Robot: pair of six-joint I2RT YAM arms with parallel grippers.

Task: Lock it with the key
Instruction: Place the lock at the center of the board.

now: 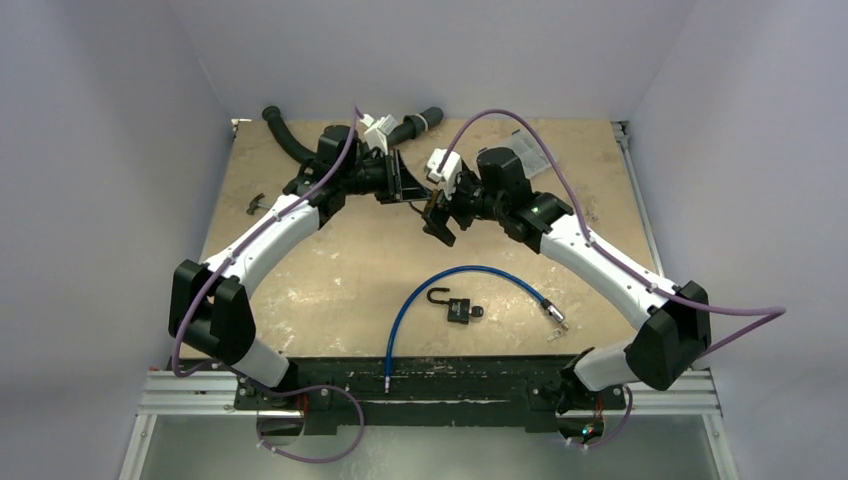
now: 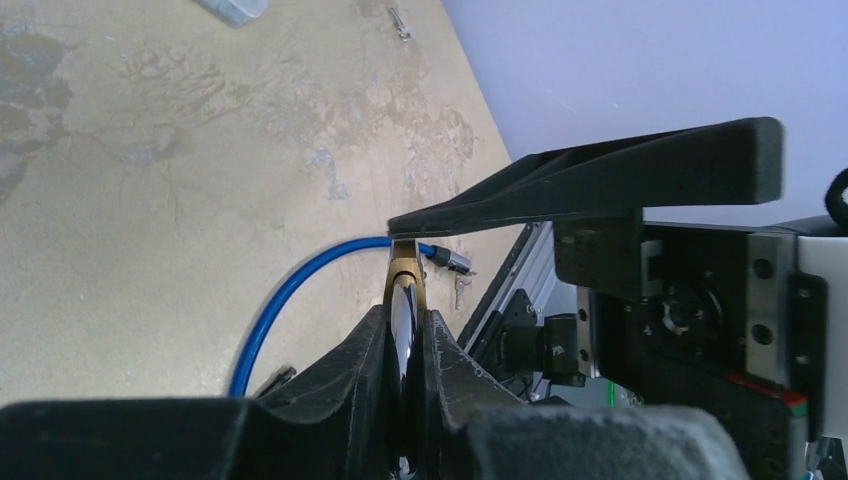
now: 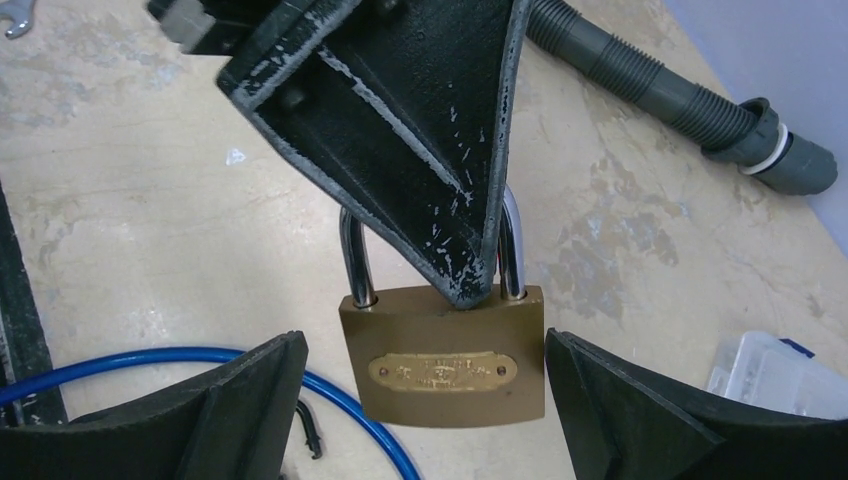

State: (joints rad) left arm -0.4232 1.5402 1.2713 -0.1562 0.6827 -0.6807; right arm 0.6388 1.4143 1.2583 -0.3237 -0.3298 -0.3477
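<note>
Two claws at centre frame: my left claw (image 3: 458, 275) clamps the padlock (image 3: 443, 368) by its shackle (image 3: 357, 255); my right claw (image 3: 422, 352), spread wide, should next grip its body.

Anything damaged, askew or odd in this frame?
Only wear: the fingers of the left gripper, clamped on the shackle of the brass padlock, show white scuffs along their edges, and the tabletop is blotchy and stained. Nothing looks spilled or broken.
</note>
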